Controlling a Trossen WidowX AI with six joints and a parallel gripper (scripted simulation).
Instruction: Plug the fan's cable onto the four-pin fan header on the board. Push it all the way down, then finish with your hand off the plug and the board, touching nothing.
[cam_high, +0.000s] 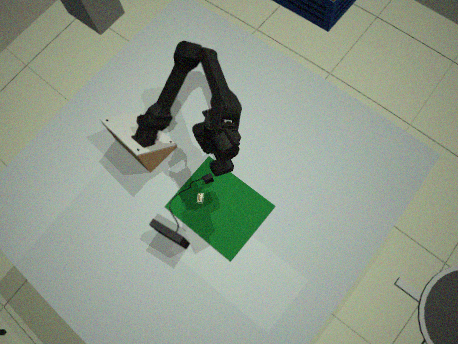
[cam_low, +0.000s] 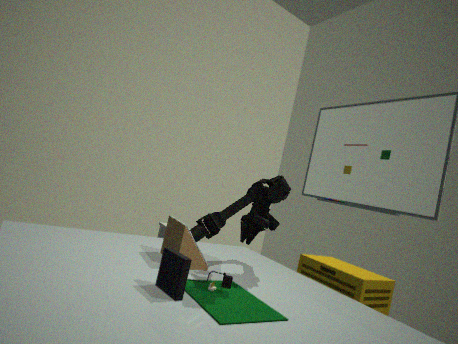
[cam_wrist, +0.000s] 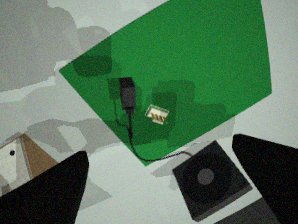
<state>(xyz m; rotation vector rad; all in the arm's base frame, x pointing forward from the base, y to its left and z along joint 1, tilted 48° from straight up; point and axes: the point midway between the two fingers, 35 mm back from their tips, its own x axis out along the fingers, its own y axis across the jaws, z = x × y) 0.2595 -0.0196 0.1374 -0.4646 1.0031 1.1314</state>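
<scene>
The dark plug (cam_high: 207, 178) (cam_low: 227, 281) (cam_wrist: 128, 94) is at the green board (cam_high: 240, 215) (cam_low: 250, 307) (cam_wrist: 215, 50), apart from the small white header (cam_high: 200, 198) (cam_low: 212, 287) (cam_wrist: 158, 114). The header is empty, with its pins showing in the wrist view. The thin black cable (cam_wrist: 145, 160) runs from the plug past the board's edge to the black fan (cam_high: 169, 233) (cam_low: 172, 275) (cam_wrist: 205, 170), which stands upright. My gripper (cam_low: 260, 234) (cam_wrist: 162, 150) is open and empty, well above the board and clear of the plug. Whether the plug touches the board is hard to tell.
The arm's wedge-shaped base mount (cam_high: 154, 158) (cam_low: 172, 240) (cam_wrist: 42, 157) stands on the table near the board. The fan stands just off the board's edge, with the cable crossing between them. A yellow cabinet (cam_low: 345, 280) is beyond the table.
</scene>
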